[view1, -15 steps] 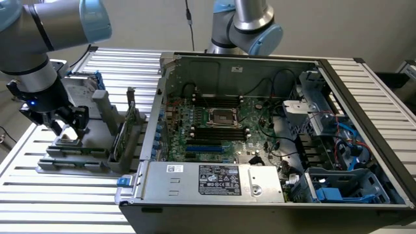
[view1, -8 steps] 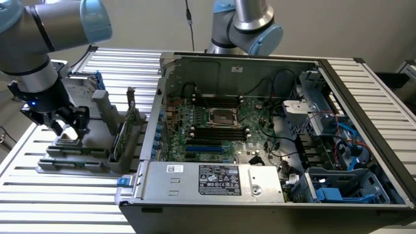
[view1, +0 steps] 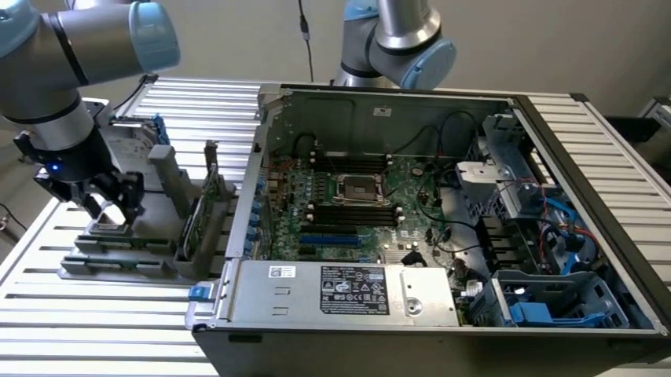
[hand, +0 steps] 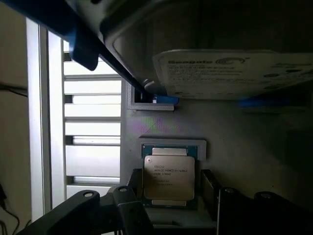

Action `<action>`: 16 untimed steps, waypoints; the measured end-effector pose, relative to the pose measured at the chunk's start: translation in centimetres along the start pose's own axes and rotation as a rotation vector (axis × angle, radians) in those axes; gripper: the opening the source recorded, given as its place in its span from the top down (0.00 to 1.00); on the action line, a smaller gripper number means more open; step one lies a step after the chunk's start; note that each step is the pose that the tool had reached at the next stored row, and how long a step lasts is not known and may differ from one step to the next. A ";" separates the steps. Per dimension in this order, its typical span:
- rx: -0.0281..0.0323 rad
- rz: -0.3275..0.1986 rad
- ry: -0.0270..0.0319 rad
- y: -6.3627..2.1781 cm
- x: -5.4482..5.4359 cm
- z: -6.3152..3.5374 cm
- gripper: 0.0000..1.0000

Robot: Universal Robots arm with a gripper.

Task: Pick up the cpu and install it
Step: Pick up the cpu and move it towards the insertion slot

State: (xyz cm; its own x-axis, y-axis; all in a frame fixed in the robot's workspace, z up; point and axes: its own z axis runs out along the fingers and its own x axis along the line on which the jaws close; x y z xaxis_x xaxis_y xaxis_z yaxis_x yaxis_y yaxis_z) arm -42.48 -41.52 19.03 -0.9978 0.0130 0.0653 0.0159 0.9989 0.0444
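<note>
You have the slatted metal tabletop point(view1: 94, 322) carrying an open computer case point(view1: 419, 106) on the exterior view's right. Its green motherboard point(view1: 325, 208) is exposed and a silver power supply point(view1: 346, 290) sits along the near edge. The dark square socket point(view1: 357, 187) in the middle of the board has nothing in it.

On the exterior view's left, your arm point(view1: 58, 71) reaches down over a grey parts fixture point(view1: 121, 263) that rests on the tabletop beside the case. In the wrist view, a silver hard drive point(hand: 234, 73) with blue brackets lies on the same fixture, near the chip.

Your gripper point(view1: 113, 214) hangs low over the fixture. Its fingers point(hand: 133, 205) are spread wide, one on each side of the cpu point(hand: 168, 178). The cpu lies flat in a shallow recess of the fixture, its pale metal lid facing up. You cannot tell whether either finger touches its edges.
</note>
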 end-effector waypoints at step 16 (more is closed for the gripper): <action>-0.0003 0.001 0.0000 -0.02 0.0 0.48 0.42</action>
State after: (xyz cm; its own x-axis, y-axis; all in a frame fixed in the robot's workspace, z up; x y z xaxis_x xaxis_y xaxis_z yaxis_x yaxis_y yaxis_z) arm -42.56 -41.51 18.55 -0.9978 0.0144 0.0654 0.0174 0.9989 0.0446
